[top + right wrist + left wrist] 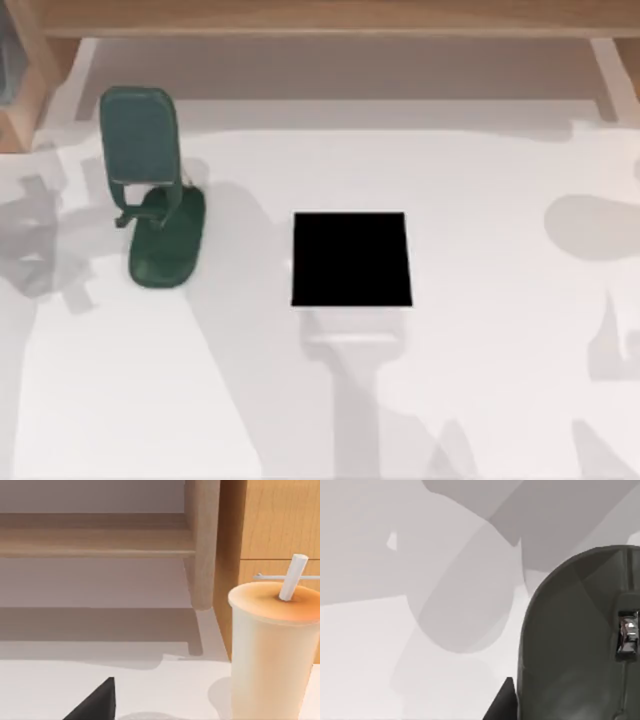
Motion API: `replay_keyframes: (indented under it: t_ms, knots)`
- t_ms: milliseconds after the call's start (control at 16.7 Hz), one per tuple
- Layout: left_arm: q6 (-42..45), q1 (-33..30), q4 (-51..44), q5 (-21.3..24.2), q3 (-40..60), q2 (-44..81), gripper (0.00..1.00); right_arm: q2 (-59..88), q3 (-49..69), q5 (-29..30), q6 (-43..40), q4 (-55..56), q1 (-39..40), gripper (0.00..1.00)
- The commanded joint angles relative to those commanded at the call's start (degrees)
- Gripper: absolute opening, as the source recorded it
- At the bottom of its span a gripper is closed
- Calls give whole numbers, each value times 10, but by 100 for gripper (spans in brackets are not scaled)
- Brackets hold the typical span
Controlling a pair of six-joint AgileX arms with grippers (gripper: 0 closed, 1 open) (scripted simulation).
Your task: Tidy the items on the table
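The items are in view. The white table (500, 400) carries a dark green phone stand (150, 190) at the left and a black square pad (351, 259) in the middle. In the left wrist view a dark computer mouse (570, 645) looms close, and a black wedge of my left gripper (501, 702) sits right beside it. In the right wrist view a black wedge of my right gripper (95, 704) hangs low over the table, facing the shelf.
A light wooden shelf (320, 15) runs along the table's far edge, with one leg (202, 545) close to my right gripper. A pale cup with a straw (272, 650) stands by a wooden wall. Arm shadows lie across the tabletop.
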Motion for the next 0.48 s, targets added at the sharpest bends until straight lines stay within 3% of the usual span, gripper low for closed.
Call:
replay_keyframes:
  t_ms: [240, 480]
  knots:
    - [47, -19, -12, 26, 86, -6, 0, 0, 0, 0, 0, 0, 0, 100]
    - [57, -24, -20, 46, 98, -1, 0, 0, 0, 0, 0, 0, 0, 100]
